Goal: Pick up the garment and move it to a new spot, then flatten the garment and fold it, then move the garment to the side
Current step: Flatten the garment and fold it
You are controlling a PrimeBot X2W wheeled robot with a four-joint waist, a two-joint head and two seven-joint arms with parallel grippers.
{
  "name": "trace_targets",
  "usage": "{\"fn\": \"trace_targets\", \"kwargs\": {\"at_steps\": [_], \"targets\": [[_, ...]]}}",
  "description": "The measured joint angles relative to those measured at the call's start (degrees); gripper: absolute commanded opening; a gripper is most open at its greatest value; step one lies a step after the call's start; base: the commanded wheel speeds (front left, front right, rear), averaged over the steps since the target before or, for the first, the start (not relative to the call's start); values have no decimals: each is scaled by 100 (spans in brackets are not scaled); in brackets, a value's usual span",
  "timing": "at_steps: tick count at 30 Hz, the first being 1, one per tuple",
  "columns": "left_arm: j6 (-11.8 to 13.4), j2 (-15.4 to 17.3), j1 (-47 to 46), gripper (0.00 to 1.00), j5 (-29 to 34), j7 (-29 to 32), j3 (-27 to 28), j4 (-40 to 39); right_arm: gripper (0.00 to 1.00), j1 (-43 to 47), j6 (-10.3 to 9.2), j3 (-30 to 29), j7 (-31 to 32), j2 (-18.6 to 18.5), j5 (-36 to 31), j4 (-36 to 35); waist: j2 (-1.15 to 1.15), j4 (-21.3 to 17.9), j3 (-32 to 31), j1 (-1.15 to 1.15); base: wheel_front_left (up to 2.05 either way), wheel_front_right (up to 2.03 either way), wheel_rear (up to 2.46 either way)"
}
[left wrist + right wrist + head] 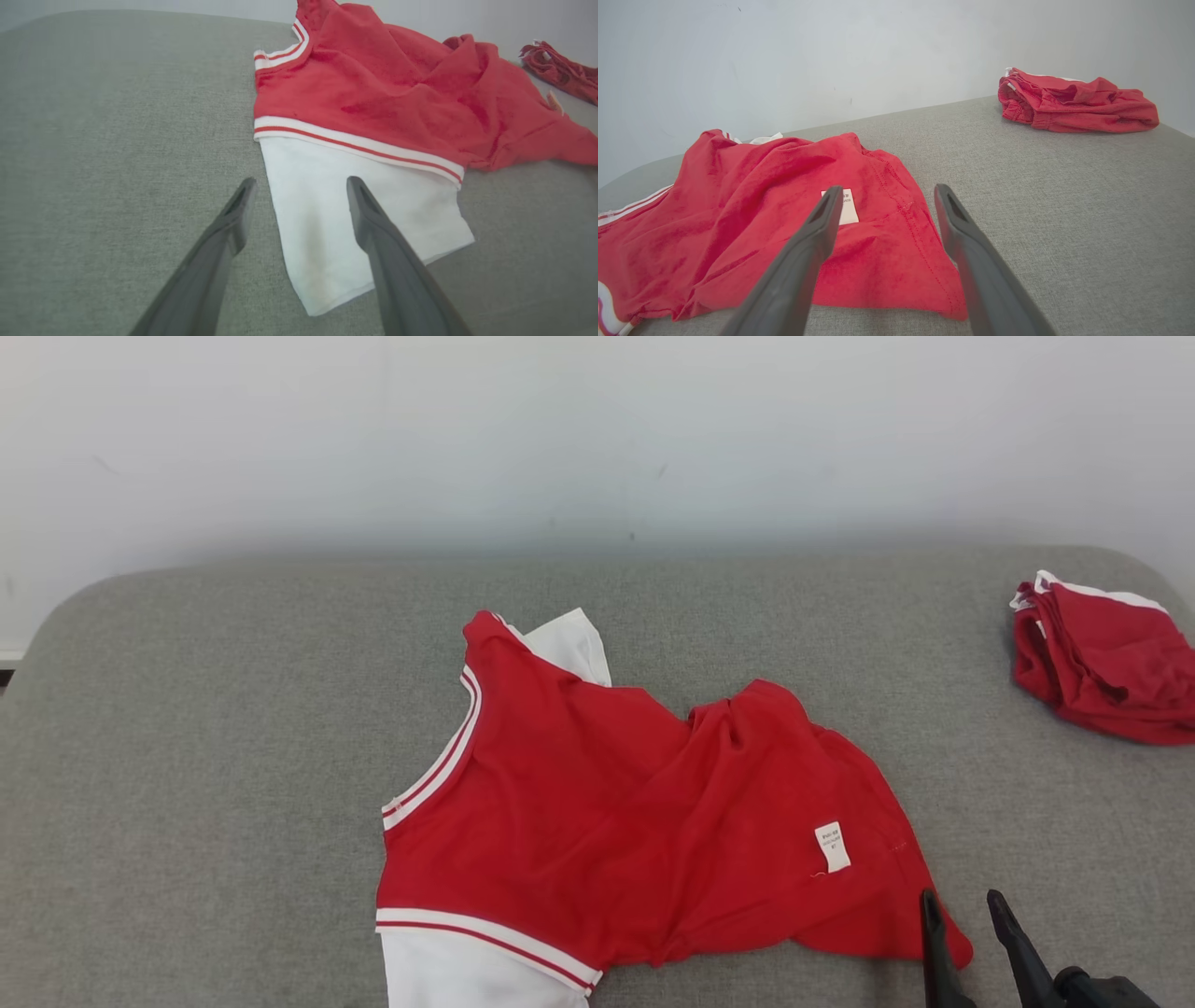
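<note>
The garment [597,812] is a red shirt with white sleeves and red-and-white striped trim, lying rumpled in the middle of the grey padded surface [205,728], a small white label on its right part. My right gripper [966,907] is open at the shirt's lower right corner, and in the right wrist view its fingers [822,224] straddle the red hem [896,261] near the label. In the left wrist view my left gripper [301,189] stands open just above the white sleeve [327,210], holding nothing.
A second red garment [1102,658] lies bunched at the far right edge of the surface, also in the right wrist view [1073,100]. A pale wall [597,439] runs behind. Bare grey padding stretches to the left [93,140] and right of the shirt.
</note>
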Motion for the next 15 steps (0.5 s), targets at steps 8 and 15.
{"fn": "trace_targets", "kwargs": {"at_steps": [8,15], "targets": [[0,-346,172,100,268,0,887,-646,100,52,0,-9,0,8,-1,-12,0,20,-173,0,0,0,0],[0,-550,128,100,497,0,1564,-1034,100,43,0,-11,0,52,-23,-165,0,-25,-280,0,0,0,0]]}}
